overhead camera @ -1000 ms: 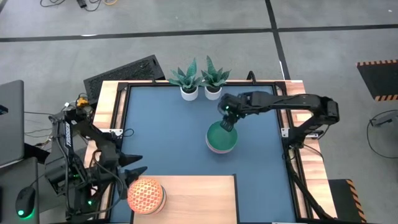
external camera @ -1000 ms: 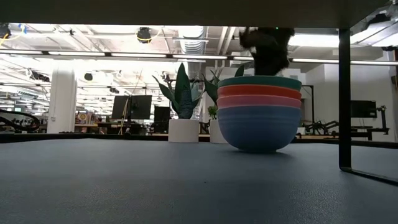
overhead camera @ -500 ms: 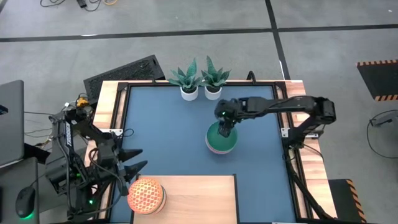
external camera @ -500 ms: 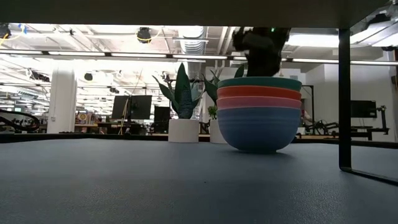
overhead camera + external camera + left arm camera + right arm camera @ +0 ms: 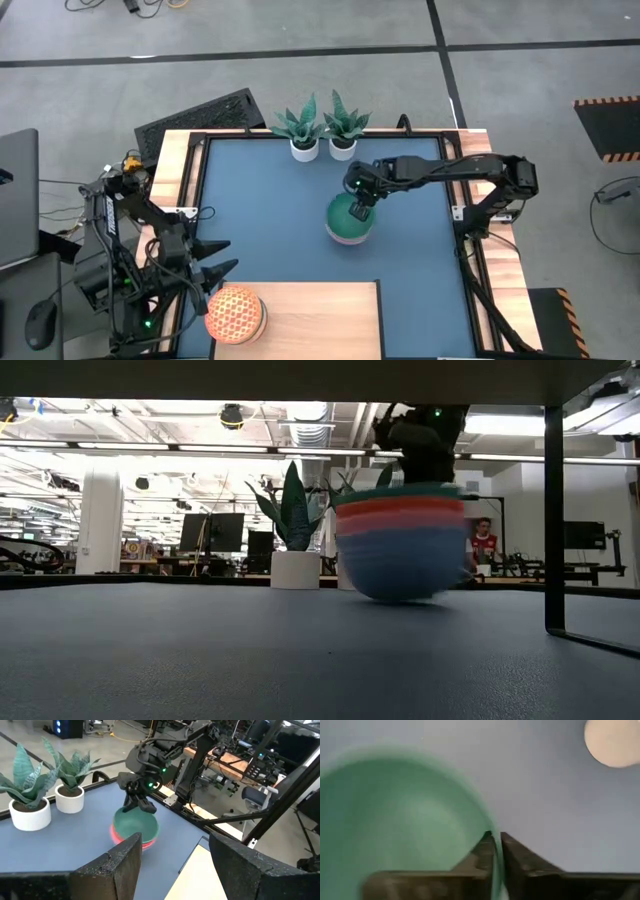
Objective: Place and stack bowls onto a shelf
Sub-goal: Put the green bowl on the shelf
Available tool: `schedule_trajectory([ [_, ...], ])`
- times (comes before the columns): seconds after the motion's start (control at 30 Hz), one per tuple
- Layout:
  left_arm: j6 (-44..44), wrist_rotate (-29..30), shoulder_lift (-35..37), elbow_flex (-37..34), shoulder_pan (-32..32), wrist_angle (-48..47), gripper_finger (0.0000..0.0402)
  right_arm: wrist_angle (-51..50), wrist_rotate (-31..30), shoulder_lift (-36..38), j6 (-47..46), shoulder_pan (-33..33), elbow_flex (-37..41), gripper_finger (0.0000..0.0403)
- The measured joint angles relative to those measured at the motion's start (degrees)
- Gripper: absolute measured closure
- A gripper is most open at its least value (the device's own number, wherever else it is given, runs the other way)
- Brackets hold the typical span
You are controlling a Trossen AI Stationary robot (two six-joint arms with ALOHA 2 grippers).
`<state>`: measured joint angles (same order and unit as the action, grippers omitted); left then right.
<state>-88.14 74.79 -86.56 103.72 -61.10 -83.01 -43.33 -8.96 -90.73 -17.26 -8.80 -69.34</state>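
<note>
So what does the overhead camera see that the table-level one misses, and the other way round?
Only the overhead view shows the pale wooden top of the shelf, the orange patterned bowl on it, and the left tool waiting open near that bowl. From above, only the top green bowl of the stack is clear.

Only the table-level view shows the stack's layers: green, red, pink, light blue. It also shows a person in the room behind.

Both show the right tool shut on the stack's rim, and the potted plants.
</note>
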Motion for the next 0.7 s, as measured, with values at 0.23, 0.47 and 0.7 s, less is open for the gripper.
schedule_trajectory([
  [0.23, 1.2, 0.0, 0.0, 0.0, 0.0, 0.0, 0.0187, -0.2, 0.0, 2.8, -5.0, -0.3, -0.9, 0.0376],
  [0.47, 1.9, -1.5, 0.0, 0.0, 0.0, 0.1, 0.0187, -0.4, 2.9, 5.5, -9.6, 0.3, -5.1, 0.0376],
  [0.7, 1.9, -2.1, 0.0, 0.0, -0.7, 0.2, 0.0187, 0.3, 6.0, 6.0, -14.3, 10.0, -13.9, 0.0376],
])
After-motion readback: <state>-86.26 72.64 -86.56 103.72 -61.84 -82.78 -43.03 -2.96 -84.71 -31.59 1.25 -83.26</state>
